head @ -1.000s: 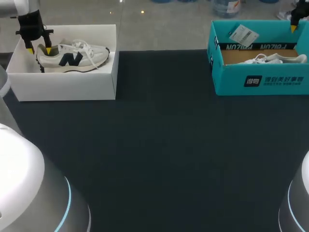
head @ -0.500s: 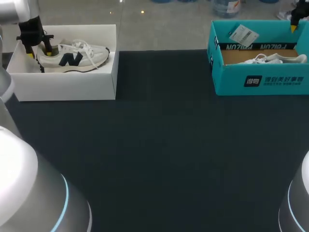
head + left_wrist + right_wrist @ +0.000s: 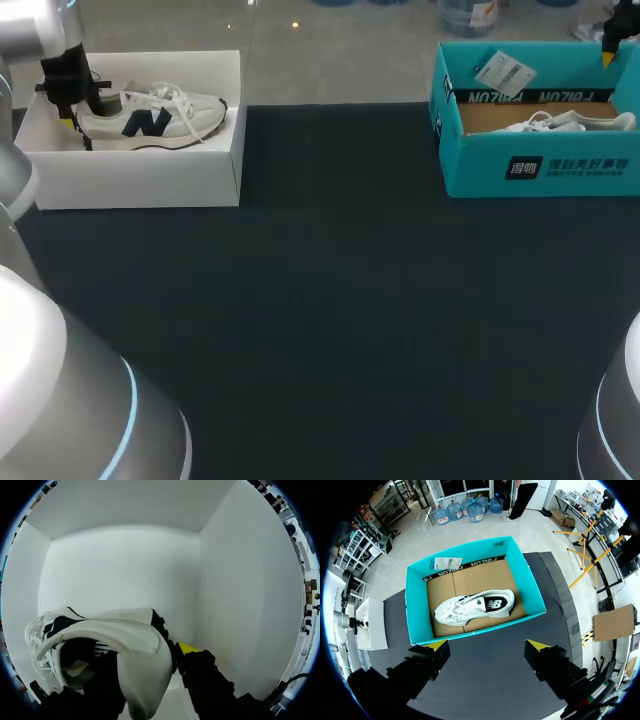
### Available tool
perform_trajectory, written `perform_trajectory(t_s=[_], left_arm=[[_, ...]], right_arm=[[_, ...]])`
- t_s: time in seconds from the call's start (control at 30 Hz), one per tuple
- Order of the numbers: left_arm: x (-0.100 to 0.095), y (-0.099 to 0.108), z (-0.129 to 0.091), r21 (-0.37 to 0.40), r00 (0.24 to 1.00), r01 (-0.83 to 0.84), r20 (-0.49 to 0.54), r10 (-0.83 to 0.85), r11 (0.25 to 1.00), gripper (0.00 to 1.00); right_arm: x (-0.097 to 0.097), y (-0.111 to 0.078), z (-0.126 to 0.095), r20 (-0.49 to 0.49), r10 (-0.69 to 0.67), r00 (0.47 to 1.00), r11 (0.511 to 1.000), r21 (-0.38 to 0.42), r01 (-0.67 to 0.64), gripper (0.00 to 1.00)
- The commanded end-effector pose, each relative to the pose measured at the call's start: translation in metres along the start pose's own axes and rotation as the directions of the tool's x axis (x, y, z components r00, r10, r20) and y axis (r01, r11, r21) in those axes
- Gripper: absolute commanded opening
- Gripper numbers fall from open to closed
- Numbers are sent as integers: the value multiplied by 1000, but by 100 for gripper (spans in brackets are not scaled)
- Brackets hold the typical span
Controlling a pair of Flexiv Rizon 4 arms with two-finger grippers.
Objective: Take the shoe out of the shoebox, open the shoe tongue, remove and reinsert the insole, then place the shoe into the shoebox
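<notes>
A white sneaker (image 3: 155,116) with a dark logo stands upright in the white shoebox (image 3: 140,182) at the table's far left. My left gripper (image 3: 82,112) is down in the box at the shoe's heel. In the left wrist view the heel (image 3: 145,655) sits between the fingers: one finger reaches inside the shoe opening, and the other, yellow-tipped finger (image 3: 189,648) presses the outside of the heel. My right gripper (image 3: 487,645) hangs open high above the teal shoebox (image 3: 470,630) with nothing between its fingers; in the head view it shows at the far right corner (image 3: 608,48).
The teal shoebox (image 3: 540,170) at the far right holds a second white sneaker (image 3: 475,607) on brown cardboard, with a paper tag (image 3: 505,72) at its back wall. The dark table mat (image 3: 340,300) stretches between the two boxes.
My left gripper has sunk lower over the shoe's heel and its fingers have drawn closer together. The right arm has not moved.
</notes>
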State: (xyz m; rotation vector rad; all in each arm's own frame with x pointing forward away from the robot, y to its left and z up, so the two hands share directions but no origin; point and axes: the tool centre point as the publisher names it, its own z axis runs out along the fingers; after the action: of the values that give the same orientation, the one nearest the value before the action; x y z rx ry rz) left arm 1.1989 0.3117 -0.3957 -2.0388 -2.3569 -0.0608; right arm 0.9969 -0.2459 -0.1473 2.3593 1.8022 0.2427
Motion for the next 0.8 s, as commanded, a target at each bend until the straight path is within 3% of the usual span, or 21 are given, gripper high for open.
perform_trajectory(t_s=[0.03, 0.3, 0.53, 0.8], left_arm=[[1, 16, 3, 53, 1000, -2, 4, 2, 999, 36], [7, 18, 0, 56, 1000, -1, 3, 1, 998, 0], [11, 18, -13, 45, 1000, -28, 3, 28, 999, 0], [8, 23, -55, 37, 1000, -4, -25, 5, 999, 0]], right_arm=[[0, 0, 0, -1, 1, 1000, 1000, 0, -1, 100], [0, 0, 0, -1, 1, 1000, 1000, 0, -1, 100], [0, 0, 0, -1, 1, 1000, 1000, 0, -1, 100], [0, 0, 0, -1, 1, 1000, 1000, 0, -1, 100]])
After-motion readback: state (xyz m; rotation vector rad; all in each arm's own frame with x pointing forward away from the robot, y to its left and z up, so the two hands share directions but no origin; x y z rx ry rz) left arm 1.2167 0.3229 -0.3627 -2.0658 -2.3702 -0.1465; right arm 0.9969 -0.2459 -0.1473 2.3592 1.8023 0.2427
